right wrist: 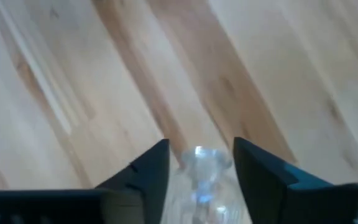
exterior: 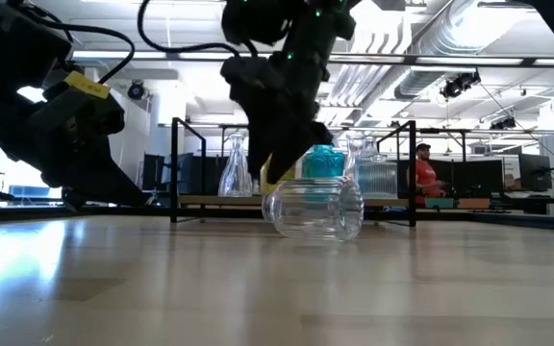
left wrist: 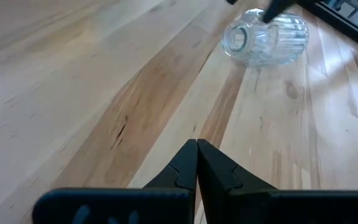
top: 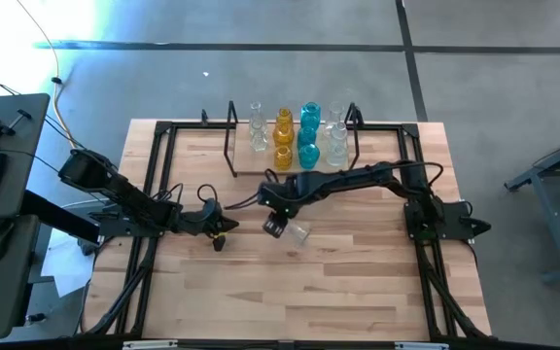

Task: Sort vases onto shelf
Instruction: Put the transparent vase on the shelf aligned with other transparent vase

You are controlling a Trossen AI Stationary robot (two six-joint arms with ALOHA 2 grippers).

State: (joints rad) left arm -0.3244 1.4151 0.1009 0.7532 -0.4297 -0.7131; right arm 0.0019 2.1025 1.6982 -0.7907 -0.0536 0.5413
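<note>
A clear ribbed vase (top: 297,231) (exterior: 317,207) (left wrist: 266,37) lies on its side on the wooden table, in the middle. My right gripper (top: 278,222) (right wrist: 201,146) points steeply down over it, open, with the vase (right wrist: 201,174) between its two fingers. My left gripper (top: 217,231) (left wrist: 196,144) waits shut to the vase's left, low over the table, touching nothing. On the shelf (top: 246,171) at the far edge stand clear (top: 258,131), amber (top: 283,141) and teal (top: 309,136) vases. My right gripper comes at the lying vase from above, slanting, with one finger on either side of it. Whether either finger touches the glass I cannot tell. The vase rests on its side on the table.
A black metal frame (top: 163,175) runs around the tabletop's edges. Bare wood lies between the lying vase and the near edge. In the low view a person in red (exterior: 423,173) sits far off in the room behind.
</note>
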